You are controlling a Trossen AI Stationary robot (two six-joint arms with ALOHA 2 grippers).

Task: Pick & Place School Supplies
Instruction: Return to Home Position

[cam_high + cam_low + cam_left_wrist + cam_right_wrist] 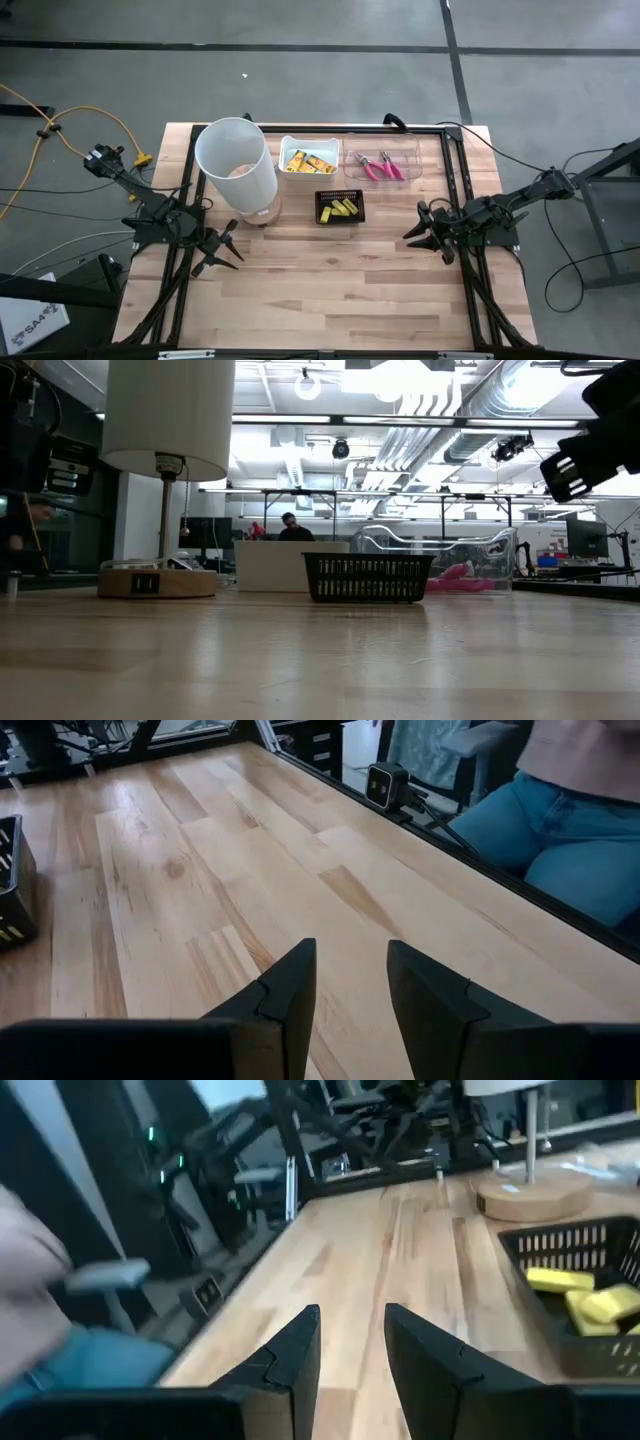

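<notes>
Flat yellow packets with dark print (308, 160) lie in a white square bin. Tiny yellow blocks (342, 210) lie in a small black slatted tray (367, 577), also in the right wrist view (590, 1302). Two pink-handled pliers (381, 167) lie in a clear tray (470, 560). My left gripper (228, 250) hovers open over the table's left part, its fingers over bare wood in its wrist view (350, 982). My right gripper (418, 228) hovers open at the right, just right of the black tray (350, 1340).
A tall white cylinder (236, 165) stands on a round wooden base (157, 581) left of the white bin (309, 162). Black frame rails (455, 170) run along the table's sides. A person in jeans (560, 830) sits past the near edge. Bare wood fills the near half.
</notes>
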